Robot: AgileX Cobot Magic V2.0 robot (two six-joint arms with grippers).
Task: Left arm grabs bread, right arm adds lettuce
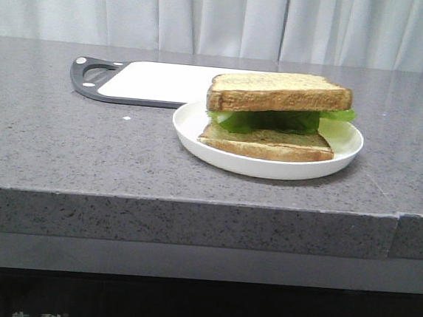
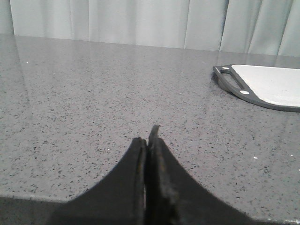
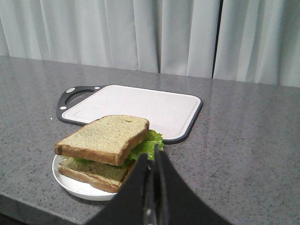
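Note:
A thick slice of bread point(image 1: 278, 92) lies on top of the green lettuce point(image 1: 274, 121), which rests on a thinner slice point(image 1: 266, 143) in a white plate point(image 1: 198, 137). The stack also shows in the right wrist view: bread point(image 3: 104, 136), lettuce point(image 3: 148, 142), plate point(image 3: 79, 188). My right gripper point(image 3: 153, 155) is shut and empty, just beside the plate. My left gripper point(image 2: 149, 136) is shut and empty over bare counter, well away from the plate. Neither gripper shows in the front view.
A white cutting board with a dark grey rim and handle point(image 1: 93, 76) lies behind the plate; it also shows in the left wrist view point(image 2: 262, 86) and the right wrist view point(image 3: 140, 105). The counter's front edge point(image 1: 193, 200) runs close before the plate. Curtains hang behind.

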